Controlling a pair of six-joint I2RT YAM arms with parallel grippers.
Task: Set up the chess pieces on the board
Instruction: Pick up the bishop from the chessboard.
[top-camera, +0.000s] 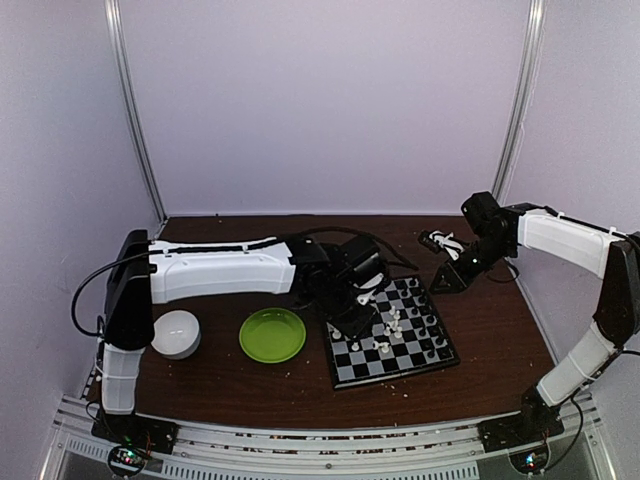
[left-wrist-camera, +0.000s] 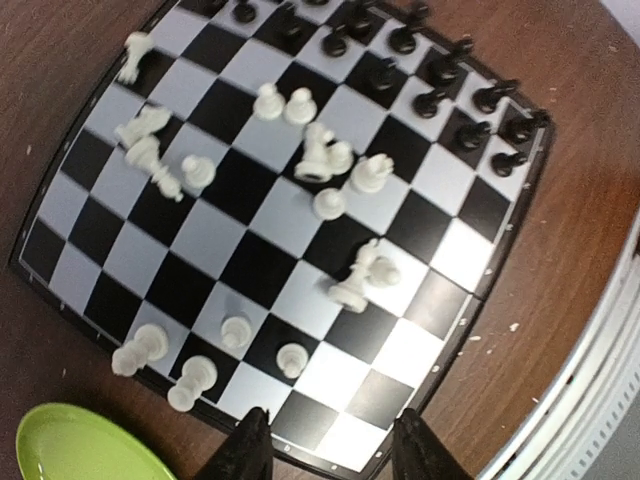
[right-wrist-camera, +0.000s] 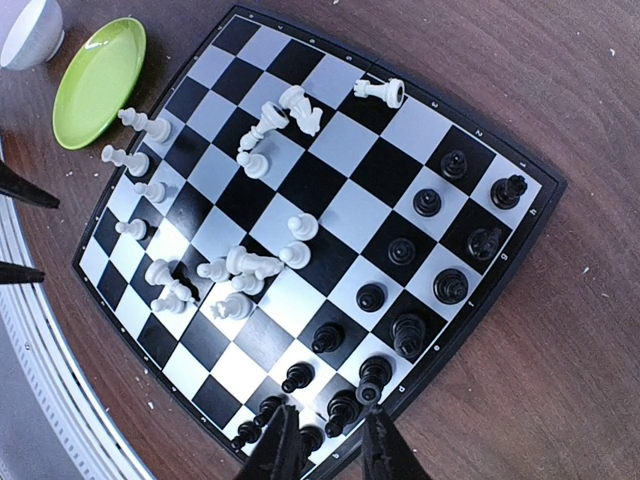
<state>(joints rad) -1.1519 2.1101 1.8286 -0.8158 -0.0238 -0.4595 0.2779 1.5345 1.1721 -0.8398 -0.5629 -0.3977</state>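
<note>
The board (top-camera: 350, 365) lies right of centre. Over its left edge hangs my left gripper (top-camera: 352, 305). In the left wrist view that gripper (left-wrist-camera: 335, 445) is open and empty above the board's (left-wrist-camera: 250, 270) near border. White chess pieces (left-wrist-camera: 290, 358) stand or lie scattered there, several tipped over. Black chess pieces (left-wrist-camera: 430, 70) line the far side. My right gripper (top-camera: 447, 278) hovers at the board's back right corner. Seen from its wrist, it (right-wrist-camera: 335, 440) is open by a narrow gap, high over the black pieces (right-wrist-camera: 430, 260), with nothing in it. White pieces (right-wrist-camera: 235, 270) cluster mid-board (right-wrist-camera: 330, 190).
A green plate (top-camera: 272, 334) sits left of the board, with a white bowl (top-camera: 176, 333) further left. My right arm's black-and-white wrist camera juts out behind the board. Pale crumbs dot the brown table. A metal rail (top-camera: 330, 440) runs along the front edge.
</note>
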